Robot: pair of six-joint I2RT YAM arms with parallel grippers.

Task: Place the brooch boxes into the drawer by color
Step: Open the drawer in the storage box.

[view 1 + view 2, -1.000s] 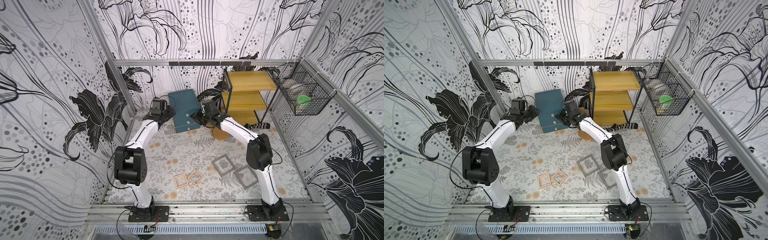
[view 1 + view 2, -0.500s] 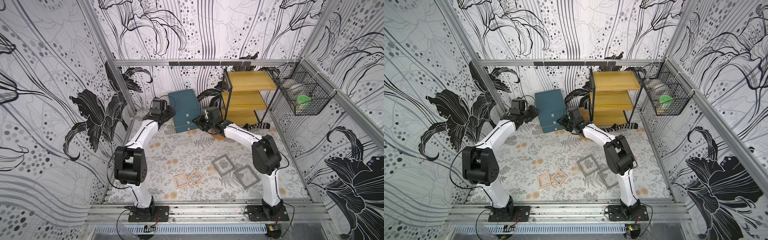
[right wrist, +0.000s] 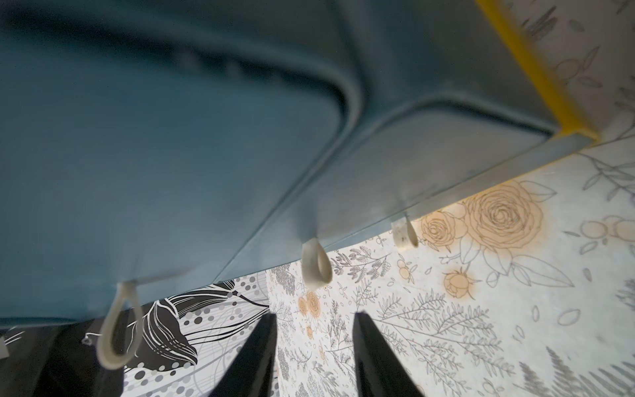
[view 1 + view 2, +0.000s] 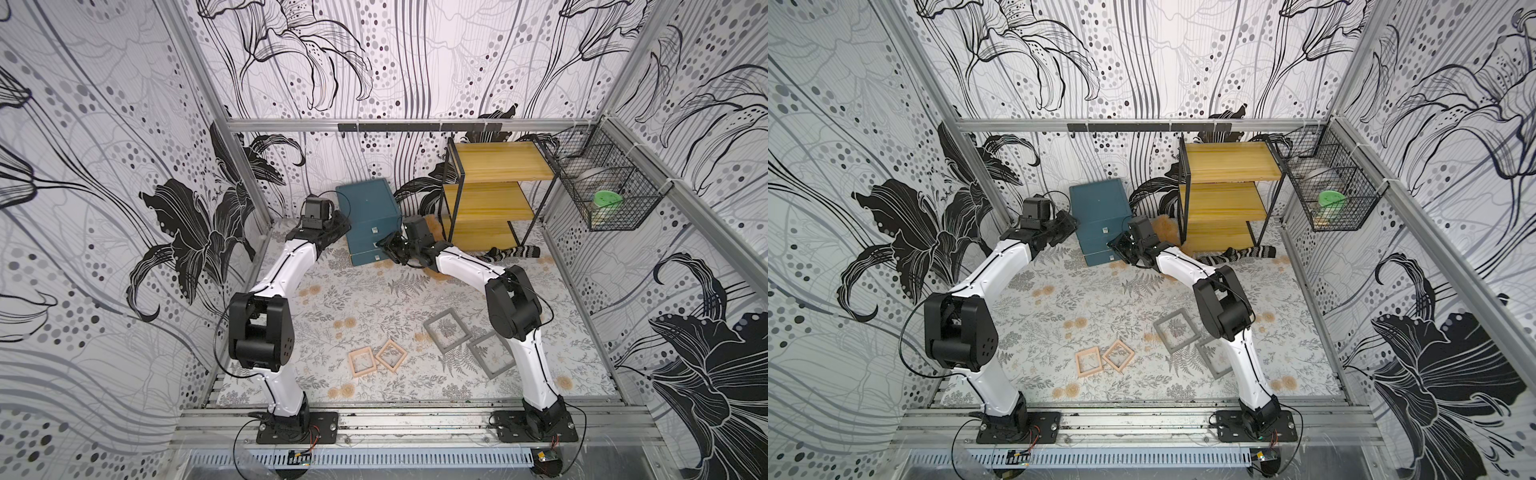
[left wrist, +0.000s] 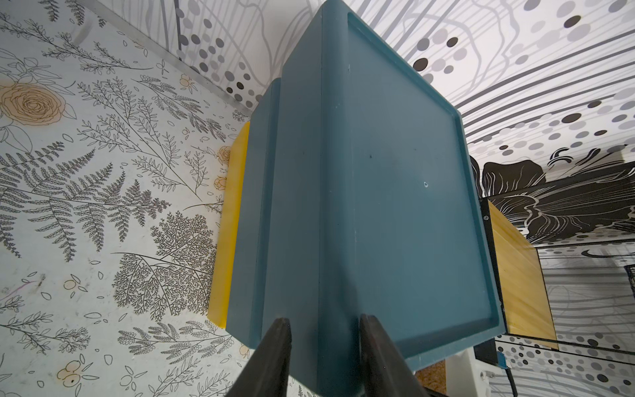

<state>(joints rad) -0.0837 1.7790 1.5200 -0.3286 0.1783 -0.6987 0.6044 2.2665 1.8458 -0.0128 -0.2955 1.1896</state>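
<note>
your right gripper (image 4: 386,248) has dropped over the last second. it was higher up at the front corner of the drawer chest (image 4: 365,208), and now it hangs low before the chest's front, facing the pale pull loops (image 3: 118,330). in the right wrist view its jaws stand partly spread with nothing between them. the middle loop (image 3: 316,264) sits just past the fingertips, not yet inside the gap.

your left gripper (image 5: 324,326) has not moved. it is at the chest's front left corner, jaws closed down on the chest's edge, which runs between the two fingers. the chest has stayed where it was too.

the brooch boxes you can see have not shifted either. two pale pinkish boxes (image 4: 362,362) (image 4: 391,354) touch at a corner well out in front of the chest. two grey boxes (image 4: 447,330) (image 4: 488,357) lie near them, equally far from the chest, one partly under your right arm. no yellow box shows in either top view. a yellow strip (image 5: 230,223) runs along the chest's foot in both wrist views, but you cannot tell what it is.

so this looks like the drawer-opening step: chest braced, a loop being lined up, and at least four boxes not yet put away.
</note>
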